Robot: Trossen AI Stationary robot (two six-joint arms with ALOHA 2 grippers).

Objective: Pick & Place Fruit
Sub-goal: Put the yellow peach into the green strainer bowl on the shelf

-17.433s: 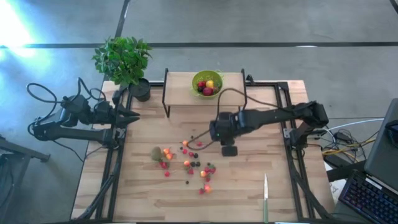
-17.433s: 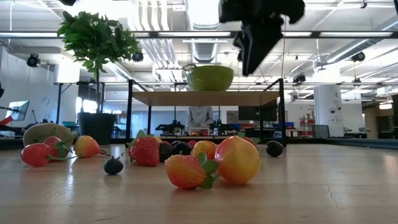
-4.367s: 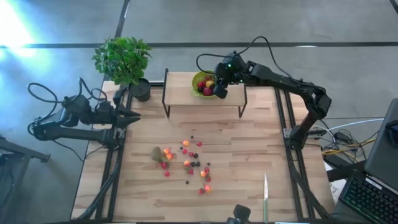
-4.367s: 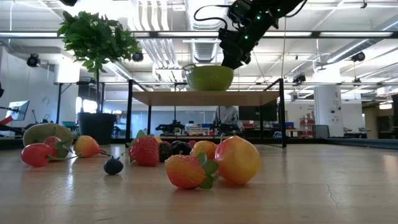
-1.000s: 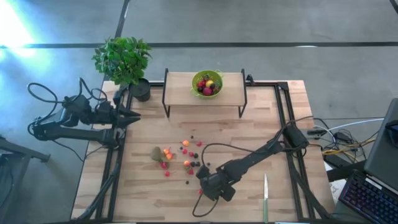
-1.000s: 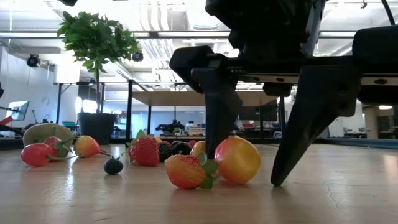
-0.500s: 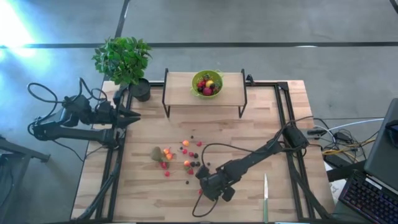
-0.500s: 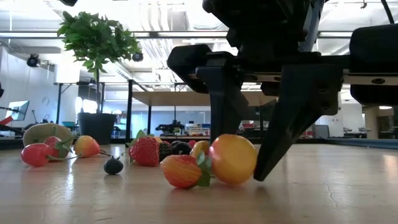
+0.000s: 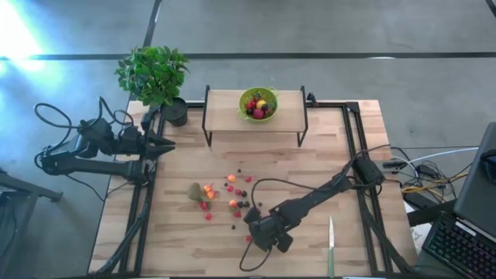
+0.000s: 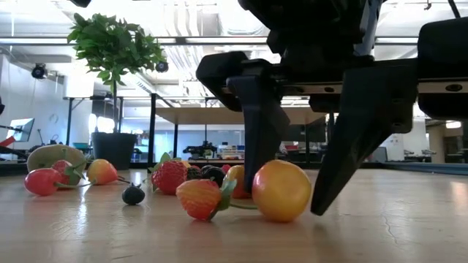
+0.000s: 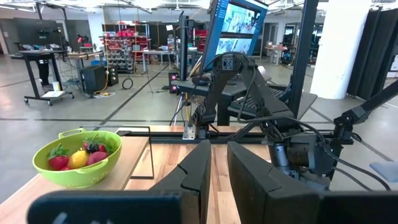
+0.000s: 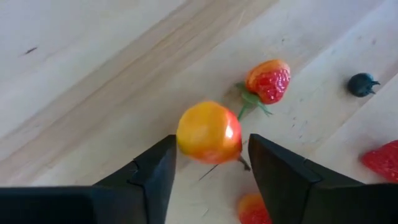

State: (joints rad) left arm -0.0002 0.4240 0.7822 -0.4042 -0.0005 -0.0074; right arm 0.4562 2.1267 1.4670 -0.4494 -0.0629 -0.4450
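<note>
We see our right gripper (image 10: 292, 204) low on the table (image 9: 310, 167), jaws spread either side of a yellow-orange fruit (image 12: 209, 132) without pinching it, a small strawberry (image 12: 268, 81) just beside. Our left gripper (image 9: 167, 145) waits at the table's left edge, jaws slightly apart.

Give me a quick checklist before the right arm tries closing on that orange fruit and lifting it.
1. Orange-yellow fruit sits between the right gripper fingers: ok.
2. Fingers pressing the fruit: not ok, gaps show in the low view.
3. Fruit on the table, not lifted: ok.
4. Neighbouring strawberry outside the jaws: ok, though its stem lies close.
5. Green bowl on the shelf has room: ok.
6. Left gripper parked at the table's left edge, slightly open: ok.
</note>
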